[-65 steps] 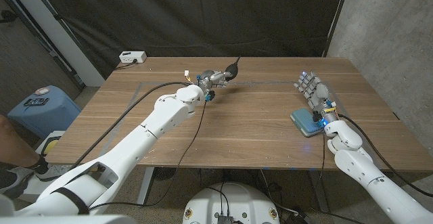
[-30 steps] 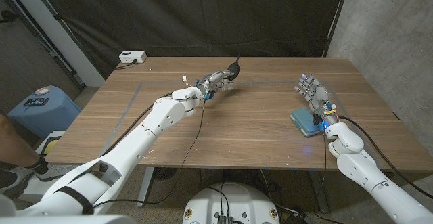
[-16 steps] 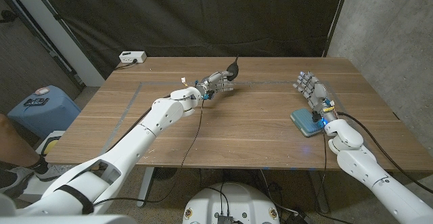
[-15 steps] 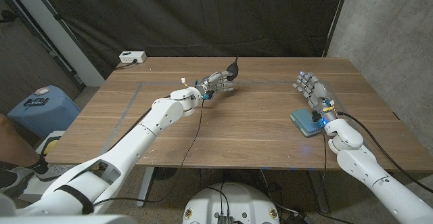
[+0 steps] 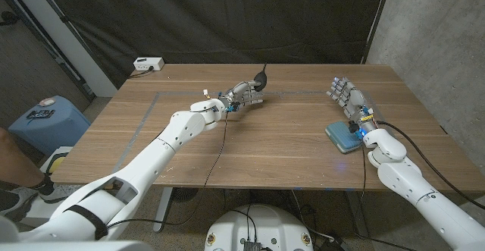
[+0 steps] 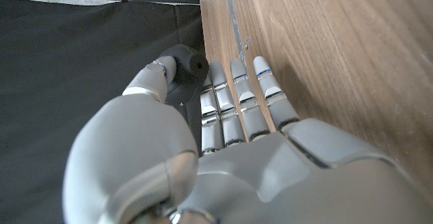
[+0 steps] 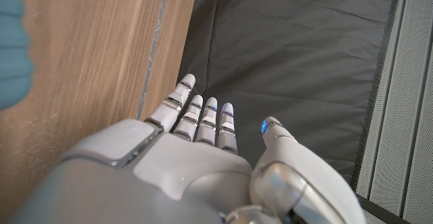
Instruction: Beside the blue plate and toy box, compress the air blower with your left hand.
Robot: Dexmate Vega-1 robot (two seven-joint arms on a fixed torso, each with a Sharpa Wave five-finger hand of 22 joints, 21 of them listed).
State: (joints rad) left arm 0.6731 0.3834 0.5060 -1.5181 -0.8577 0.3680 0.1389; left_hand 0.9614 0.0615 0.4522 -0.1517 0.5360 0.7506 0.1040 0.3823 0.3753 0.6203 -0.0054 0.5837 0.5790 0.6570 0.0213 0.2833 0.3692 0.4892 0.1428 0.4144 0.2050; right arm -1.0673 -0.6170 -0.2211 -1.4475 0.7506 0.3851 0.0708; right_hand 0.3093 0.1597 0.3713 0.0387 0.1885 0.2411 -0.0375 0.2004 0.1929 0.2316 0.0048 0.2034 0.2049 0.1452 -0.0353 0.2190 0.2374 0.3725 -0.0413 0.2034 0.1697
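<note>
The left hand hides only a small part of the air blower.

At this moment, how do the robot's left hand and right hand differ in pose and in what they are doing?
The left hand reaches to the far middle of the wooden table, touching the black rubber air blower; the right hand holds nothing. The left hand's fingers lie close together along the blower; the right hand's are raised above the blue plate. Both are grey.

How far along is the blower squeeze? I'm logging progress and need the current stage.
Done: the left robot hand has reached the black air blower at the table's far side. In hand: its thumb and fingers lie against the bulb, though whether it is compressed cannot be told. Left: a clear squeeze. The right robot hand hovers open above the blue plate.
</note>
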